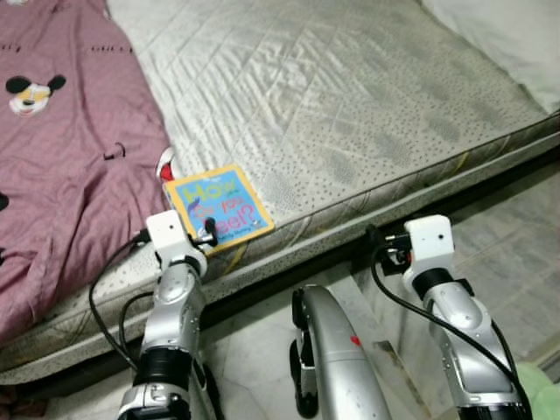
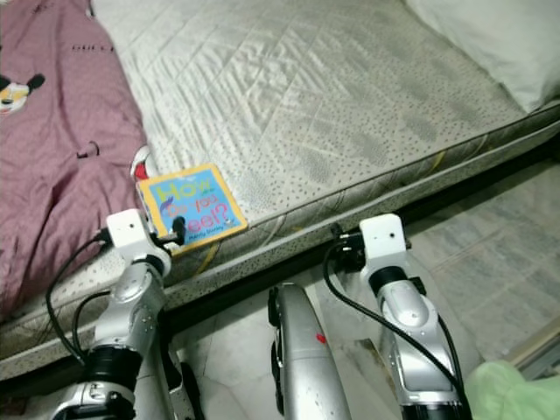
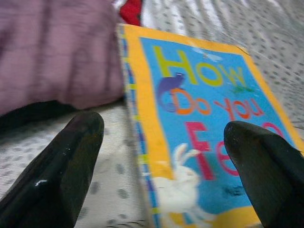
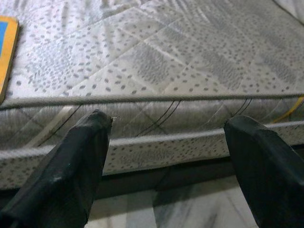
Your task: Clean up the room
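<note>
A picture book (image 1: 219, 207) with a yellow border and blue cover lies flat near the front edge of the grey mattress (image 1: 350, 105). My left gripper (image 3: 164, 128) is open just above the book's left edge, one finger (image 3: 71, 156) over the mattress and the other over the cover. From the head, the left gripper (image 1: 208, 232) sits at the book's near left corner. My right gripper (image 4: 168, 122) is open with nothing between its fingers, level with the mattress side. It hovers over the floor to the right (image 1: 385, 243).
A pink blanket (image 1: 61, 157) with a cartoon mouse covers the mattress's left part, and a red item (image 1: 164, 162) peeks out beside the book. A white pillow (image 1: 507, 35) lies at the back right. Tiled floor (image 1: 516, 227) runs along the bed. Something green (image 1: 544, 394) lies at the lower right.
</note>
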`<state>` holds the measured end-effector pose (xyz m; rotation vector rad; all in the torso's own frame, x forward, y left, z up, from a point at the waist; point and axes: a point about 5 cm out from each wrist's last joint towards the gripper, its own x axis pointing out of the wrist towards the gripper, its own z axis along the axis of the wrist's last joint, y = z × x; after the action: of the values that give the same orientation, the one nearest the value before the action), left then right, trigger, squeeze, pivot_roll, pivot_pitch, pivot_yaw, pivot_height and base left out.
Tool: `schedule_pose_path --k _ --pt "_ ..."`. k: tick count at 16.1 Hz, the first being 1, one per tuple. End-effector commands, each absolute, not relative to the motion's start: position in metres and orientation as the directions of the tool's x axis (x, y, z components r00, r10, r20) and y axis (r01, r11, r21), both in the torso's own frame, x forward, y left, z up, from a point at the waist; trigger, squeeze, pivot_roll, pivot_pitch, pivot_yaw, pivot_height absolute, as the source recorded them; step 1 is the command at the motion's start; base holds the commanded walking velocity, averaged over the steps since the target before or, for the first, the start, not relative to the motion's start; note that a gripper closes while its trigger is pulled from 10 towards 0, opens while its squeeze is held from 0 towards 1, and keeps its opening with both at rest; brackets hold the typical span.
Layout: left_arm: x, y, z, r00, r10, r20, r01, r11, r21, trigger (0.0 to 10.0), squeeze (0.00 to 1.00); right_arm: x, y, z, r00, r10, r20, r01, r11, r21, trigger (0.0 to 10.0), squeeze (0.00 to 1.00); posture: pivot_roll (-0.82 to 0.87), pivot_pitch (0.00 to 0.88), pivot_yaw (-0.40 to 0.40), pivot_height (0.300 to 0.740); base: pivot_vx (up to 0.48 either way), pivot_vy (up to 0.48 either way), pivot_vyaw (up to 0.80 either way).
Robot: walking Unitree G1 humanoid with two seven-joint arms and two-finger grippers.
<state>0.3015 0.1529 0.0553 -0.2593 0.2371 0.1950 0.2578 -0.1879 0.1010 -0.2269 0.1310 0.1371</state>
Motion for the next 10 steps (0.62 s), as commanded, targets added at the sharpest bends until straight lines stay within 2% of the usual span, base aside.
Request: schedule_pose_path --k 1,5,10 --pt "0.301 0.157 0.055 0.95 0.181 -0.253 -0.241 0.944 -0.227 10.0 0.0 0.257 -0.189 0.099 0.981 0.115 -0.158 -0.148 0.965 -0.215 10.0 0.0 -0.22 0.221 -0.025 0.527 0.0 0.0 0.0" --pt "0.305 0.161 0.055 0.948 0.202 -0.247 -0.257 0.941 -0.218 10.0 0.0 0.263 -0.187 0.1 0.98 0.118 -0.158 -0.152 0.964 -0.22 10.0 0.0 -0.2 0.194 -0.018 0.492 0.0 0.0 0.0" --pt "0.315 0.172 0.058 0.946 0.208 -0.247 -0.263 0.94 -0.216 10.0 0.0 0.267 -0.183 0.101 0.984 0.108 -0.143 -0.137 0.968 -0.209 10.0 0.0 -0.2 0.17 -0.013 0.492 0.0 0.0 0.0"
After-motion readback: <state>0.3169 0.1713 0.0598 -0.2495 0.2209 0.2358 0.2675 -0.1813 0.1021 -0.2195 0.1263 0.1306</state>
